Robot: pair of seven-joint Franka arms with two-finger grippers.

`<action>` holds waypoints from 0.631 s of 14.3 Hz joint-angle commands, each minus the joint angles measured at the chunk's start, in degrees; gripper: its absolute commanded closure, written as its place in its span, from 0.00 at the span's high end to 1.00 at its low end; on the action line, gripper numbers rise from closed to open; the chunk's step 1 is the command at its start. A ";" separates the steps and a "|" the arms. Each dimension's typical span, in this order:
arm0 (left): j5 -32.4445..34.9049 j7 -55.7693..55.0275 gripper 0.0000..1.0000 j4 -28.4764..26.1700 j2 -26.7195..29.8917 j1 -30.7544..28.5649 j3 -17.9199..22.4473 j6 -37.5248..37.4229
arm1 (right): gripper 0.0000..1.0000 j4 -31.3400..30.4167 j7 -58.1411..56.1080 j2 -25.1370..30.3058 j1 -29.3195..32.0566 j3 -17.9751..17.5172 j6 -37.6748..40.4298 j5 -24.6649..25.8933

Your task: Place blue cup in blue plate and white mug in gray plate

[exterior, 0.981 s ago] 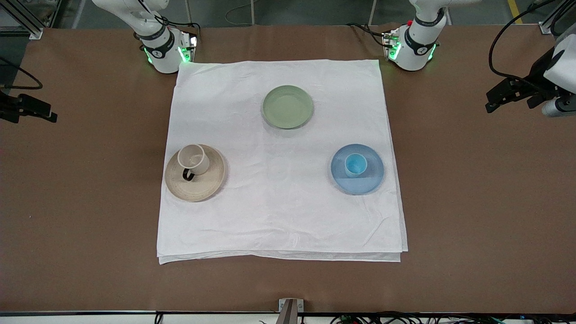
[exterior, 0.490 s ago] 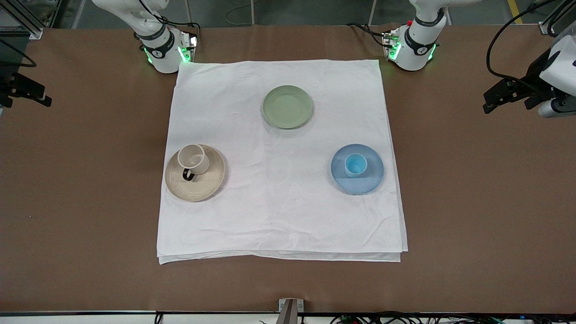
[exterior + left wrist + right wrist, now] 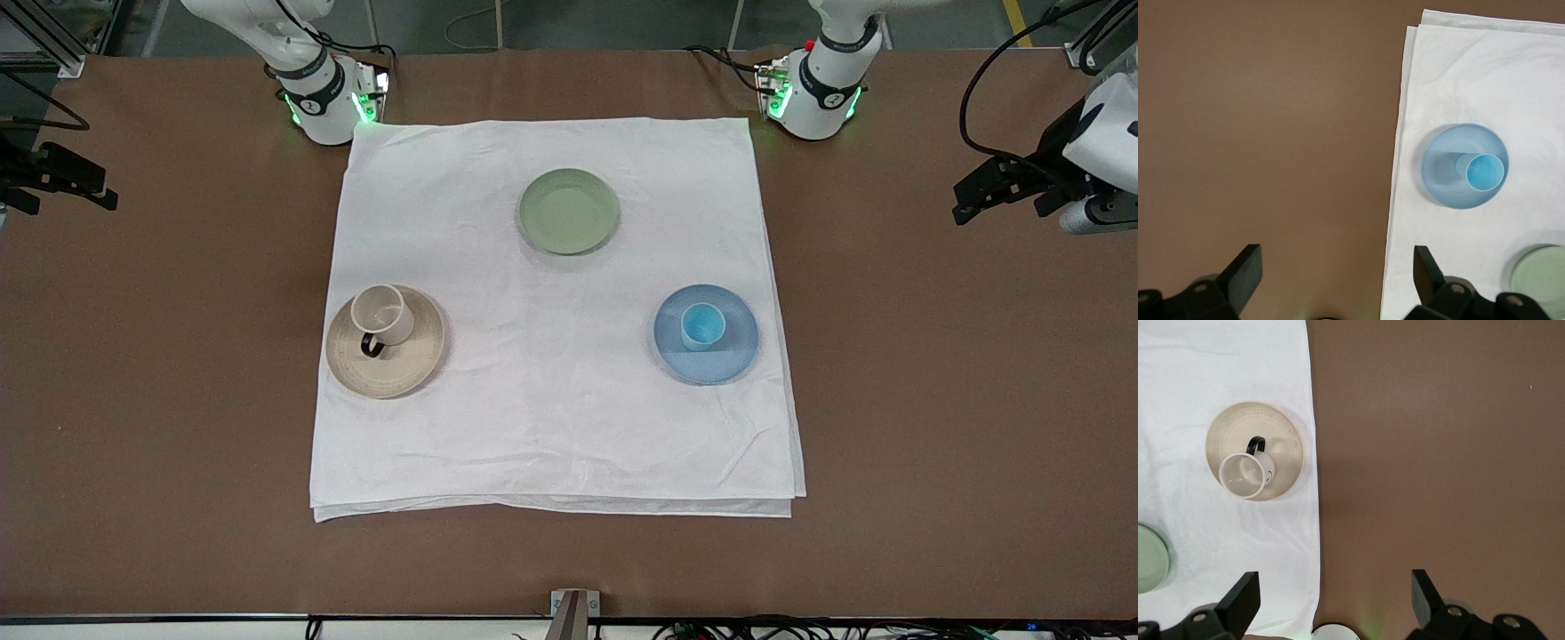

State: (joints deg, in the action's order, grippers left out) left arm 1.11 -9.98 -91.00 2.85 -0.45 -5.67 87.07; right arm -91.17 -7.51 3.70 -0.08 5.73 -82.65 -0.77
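The blue cup (image 3: 702,325) stands upright in the blue plate (image 3: 733,351); both show in the left wrist view, cup (image 3: 1485,172) in plate (image 3: 1441,167). The white mug (image 3: 382,315) with its black handle stands in the gray plate (image 3: 418,360); both show in the right wrist view, mug (image 3: 1243,476) in plate (image 3: 1281,437). My left gripper (image 3: 1000,187) is open and empty, up over bare table at the left arm's end (image 3: 1337,280). My right gripper (image 3: 67,178) is open and empty, up over the right arm's end (image 3: 1336,600).
A sage-green plate (image 3: 568,211) sits empty on the white cloth (image 3: 551,427), farther from the front camera than the other two plates. The arm bases (image 3: 324,93) (image 3: 813,89) stand at the cloth's corners. Brown table (image 3: 933,400) surrounds the cloth.
My left gripper has barely moved. My right gripper has shifted up, out and back a little at the table's end. The cups and plates have not moved.
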 commanded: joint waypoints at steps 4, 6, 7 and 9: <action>-0.76 -0.21 1.00 -0.67 0.76 -0.17 -0.13 0.82 | 1.00 -1.73 -0.31 2.02 -0.36 -0.01 -0.85 1.04; -0.76 -0.21 1.00 -0.93 0.76 0.01 -0.13 0.82 | 1.00 -1.82 -0.40 1.93 -0.36 -0.01 -0.93 1.12; -0.76 -0.21 1.00 -1.19 0.67 -0.25 -0.22 0.74 | 1.00 -1.82 -0.40 1.93 -0.36 -0.01 -0.94 1.04; -0.76 -0.30 1.00 -1.11 -0.03 0.09 -0.13 1.00 | 1.00 -1.91 -0.40 1.93 -0.27 0.07 -0.85 1.04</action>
State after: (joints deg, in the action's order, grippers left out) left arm 1.11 -9.98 -91.52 2.76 -0.43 -5.68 87.27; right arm -91.18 -7.51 3.96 -0.08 5.73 -82.80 -0.77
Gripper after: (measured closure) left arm 0.000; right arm 0.000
